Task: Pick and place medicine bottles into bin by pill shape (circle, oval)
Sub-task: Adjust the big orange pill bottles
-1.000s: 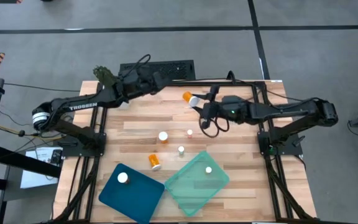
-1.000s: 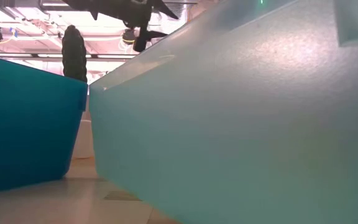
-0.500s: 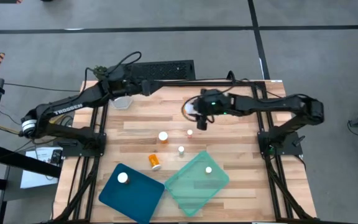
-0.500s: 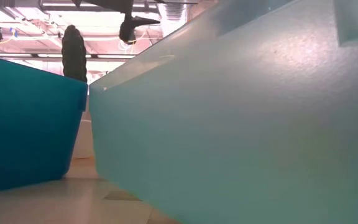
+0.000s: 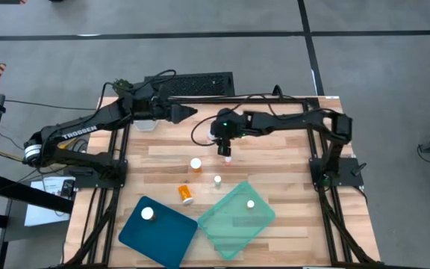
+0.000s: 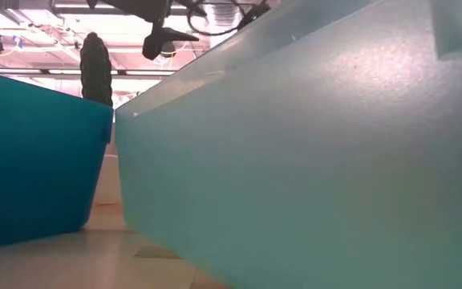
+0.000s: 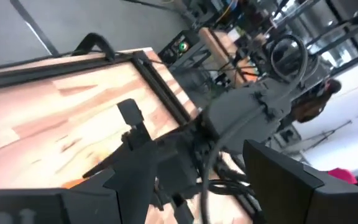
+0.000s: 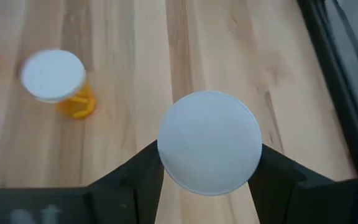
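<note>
My right gripper (image 5: 225, 147) points down over the middle of the table and is shut on a medicine bottle, whose white cap (image 8: 209, 142) fills its wrist view. The arm partly hides this bottle in the high view. Another bottle (image 5: 228, 158) stands just near of the gripper. An upright bottle (image 5: 195, 164) and a narrow one (image 5: 217, 180) stand nearer the front, and one (image 5: 185, 193) lies on its side. One bottle (image 5: 148, 214) stands in the blue tray and one (image 5: 250, 203) in the teal tray. My left gripper (image 5: 189, 112) hangs open and empty over the far left. My right gripper pinches the bottle at its white cap's rim (image 8: 166, 163), one finger (image 8: 143, 177) on each side. The fingers come from above, pointing down. The bottle is held at a slant with its cap toward the wrist camera. The cap hides its body, so I cannot tell whether its base is on the table.
The blue tray (image 5: 172, 233) and the teal tray (image 5: 226, 222) sit at the near edge and fill the low view. A white pot (image 5: 145, 123) with a green plant (image 5: 125, 90) stands at the far left under my left arm. A dark keyboard (image 5: 192, 81) lies beyond the far edge.
My right gripper has carried its bottle from the far side toward the table's left and near edges. It has tipped from level to pointing down, so the bottle has turned from lying level to a slant. My left gripper has shifted a little toward the near edge.
</note>
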`<state>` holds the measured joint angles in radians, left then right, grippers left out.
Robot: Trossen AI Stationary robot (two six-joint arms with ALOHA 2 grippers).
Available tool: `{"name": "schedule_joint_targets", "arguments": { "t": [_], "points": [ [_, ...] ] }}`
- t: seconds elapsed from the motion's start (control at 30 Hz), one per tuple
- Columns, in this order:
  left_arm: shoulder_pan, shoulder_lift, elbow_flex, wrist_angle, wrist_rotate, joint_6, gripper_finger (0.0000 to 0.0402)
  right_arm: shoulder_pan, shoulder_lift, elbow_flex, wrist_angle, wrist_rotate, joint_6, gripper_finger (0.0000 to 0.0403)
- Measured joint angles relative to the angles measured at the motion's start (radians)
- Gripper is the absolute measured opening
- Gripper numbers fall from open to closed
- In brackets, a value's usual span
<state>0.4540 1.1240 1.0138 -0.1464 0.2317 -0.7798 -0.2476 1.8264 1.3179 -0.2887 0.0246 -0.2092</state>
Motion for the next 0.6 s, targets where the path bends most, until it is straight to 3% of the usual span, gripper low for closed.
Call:
{"name": "schedule_joint_targets", "arguments": {
  "t": [0.6],
  "points": [
    [-0.010, 0.000, 0.000, -0.131, 0.074, 0.066, 0.0231, -0.057, 0.123, 0.022, -0.040, -0.042, 0.080, 0.0216]
  ]
}}
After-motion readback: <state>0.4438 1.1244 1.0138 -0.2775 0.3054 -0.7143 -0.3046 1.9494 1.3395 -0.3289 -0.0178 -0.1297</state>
